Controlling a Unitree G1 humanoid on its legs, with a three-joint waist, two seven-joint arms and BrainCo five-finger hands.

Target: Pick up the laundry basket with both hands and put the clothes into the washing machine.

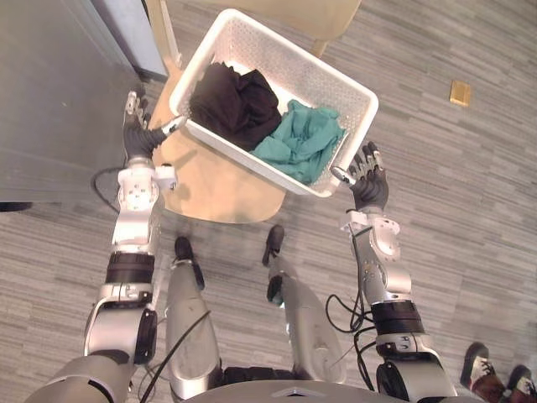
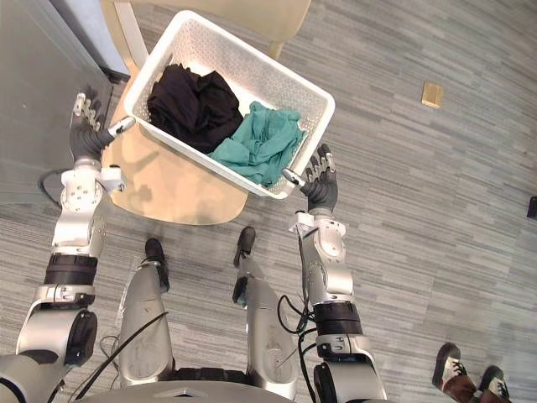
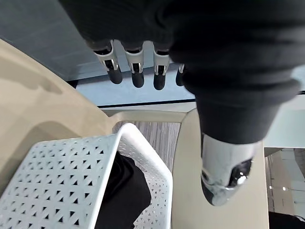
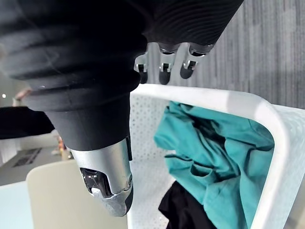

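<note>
A white perforated laundry basket point(image 1: 285, 63) rests tilted on a tan chair seat point(image 1: 210, 180). Inside lie a black garment point(image 1: 235, 105) and a teal garment point(image 1: 300, 141). My left hand point(image 1: 138, 134) is at the basket's left end, open, fingers straight up beside the wall and thumb at the rim. My right hand point(image 1: 369, 180) is open at the basket's near right corner, thumb close to the rim. In the left wrist view the basket point(image 3: 62, 176) lies past the straight fingers point(image 3: 138, 71). In the right wrist view the teal garment point(image 4: 209, 157) shows behind the rim point(image 4: 267, 114).
A large grey appliance or cabinet point(image 1: 50, 92) stands close on the left. The chair's back point(image 1: 310, 17) rises behind the basket. A small tan block point(image 1: 459, 92) lies on the striped floor at right. A person's shoes point(image 1: 482, 369) show at lower right.
</note>
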